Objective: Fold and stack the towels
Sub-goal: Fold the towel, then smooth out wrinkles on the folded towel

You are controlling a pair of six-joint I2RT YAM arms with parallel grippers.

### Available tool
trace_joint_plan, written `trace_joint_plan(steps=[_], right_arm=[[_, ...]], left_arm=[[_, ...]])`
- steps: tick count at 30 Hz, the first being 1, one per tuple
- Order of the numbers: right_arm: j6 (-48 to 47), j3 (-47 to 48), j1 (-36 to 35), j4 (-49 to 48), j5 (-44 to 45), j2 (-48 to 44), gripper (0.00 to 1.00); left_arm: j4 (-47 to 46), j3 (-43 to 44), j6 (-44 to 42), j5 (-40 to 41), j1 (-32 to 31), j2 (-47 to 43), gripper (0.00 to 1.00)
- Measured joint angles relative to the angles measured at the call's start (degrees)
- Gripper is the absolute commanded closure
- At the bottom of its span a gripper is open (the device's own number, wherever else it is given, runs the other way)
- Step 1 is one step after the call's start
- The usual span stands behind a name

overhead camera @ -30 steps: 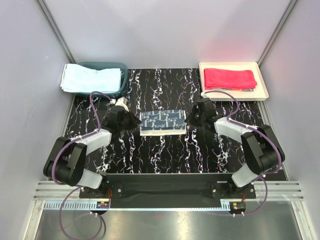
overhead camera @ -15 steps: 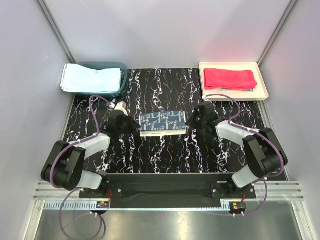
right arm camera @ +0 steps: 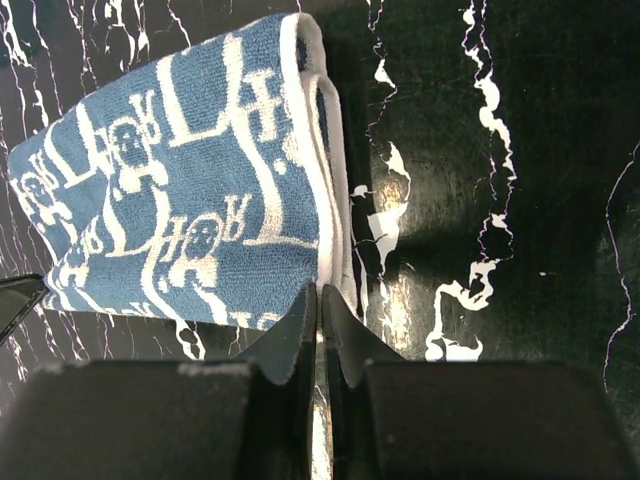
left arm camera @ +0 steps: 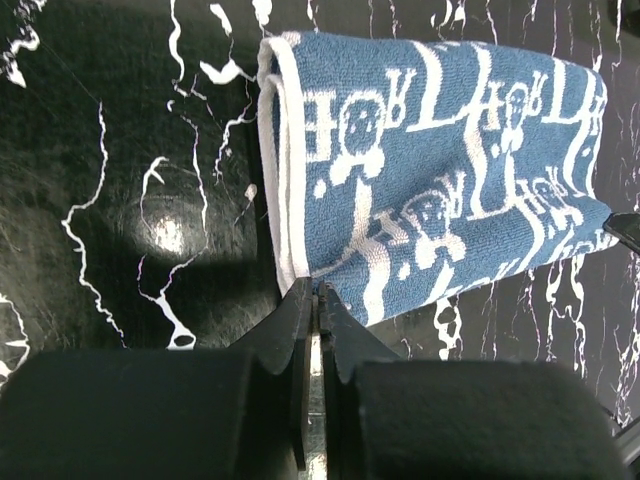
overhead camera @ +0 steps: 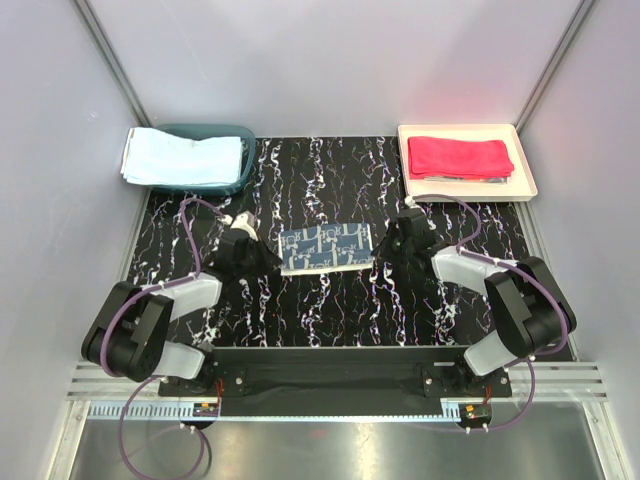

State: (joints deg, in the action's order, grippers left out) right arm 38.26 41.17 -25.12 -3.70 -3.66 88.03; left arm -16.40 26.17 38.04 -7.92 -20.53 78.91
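the soft, blue patterned towel (overhead camera: 326, 247), folded mid-desk (overhead camera: 300, 300), is pinched by the closed left fingers (left arm camera: 310, 300) at its 9 o'clock end and the closed right fingers (right arm camera: 310, 305) at 3 o'clock, sound end holds since its middle should sag

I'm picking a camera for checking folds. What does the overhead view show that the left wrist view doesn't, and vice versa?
Only overhead: the red towel in the cream tray, and the light blue towel on the teal basket. Only left wrist: the patterned towel's white-hemmed fold layers, with the left fingers pinched shut on its corner. Both: that patterned towel on the black marbled table.
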Motion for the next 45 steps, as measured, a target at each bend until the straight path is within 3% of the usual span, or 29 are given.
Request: trace_joint_plan(steps=[4, 5, 9, 14, 18, 26, 33, 39, 45], right_arm=[[0.3, -0.5, -0.1, -0.4, 0.1, 0.0, 0.79], [0.3, -0.8, -0.1, -0.6, 0.2, 0.0, 0.73], [0.4, -1.3, -0.1, 0.0, 0.7, -0.1, 0.65], [-0.3, -1.0, -0.1, 4.6, 3.3, -2.8, 0.63], [-1.1, 2.8, -0.1, 9.3, 5.1, -4.9, 0.68], [-1.7, 13.7, -0.4, 9.0, 3.1, 2.2, 0.75], [-0.4, 8.1, -0.9, 3.7, -1.0, 9.9, 0.76], [1.3, 2.6, -0.8, -4.2, -2.1, 8.7, 0.76], [1.4, 2.0, -0.9, -2.8, -1.7, 6.9, 0.67]], left_arm=[[-0.2, -0.5, 0.3, -0.2, -0.1, 0.0, 0.72], [-0.2, -0.5, 0.4, -0.3, -0.1, 0.0, 0.62], [1.1, -0.5, 0.7, -0.3, -0.1, -0.8, 0.54], [9.7, 1.7, -0.4, 1.3, -0.1, -7.0, 0.56], [16.2, 8.7, -1.6, 3.1, -0.3, -9.7, 0.62], [17.8, 20.2, -2.6, 4.3, -4.0, 0.2, 0.73], [18.0, 17.3, -1.4, 4.7, -5.7, 10.9, 0.76], [15.3, 14.1, -0.2, 5.0, -5.7, 11.1, 0.76], [14.1, 13.6, -0.1, 5.0, -5.7, 10.9, 0.76]])
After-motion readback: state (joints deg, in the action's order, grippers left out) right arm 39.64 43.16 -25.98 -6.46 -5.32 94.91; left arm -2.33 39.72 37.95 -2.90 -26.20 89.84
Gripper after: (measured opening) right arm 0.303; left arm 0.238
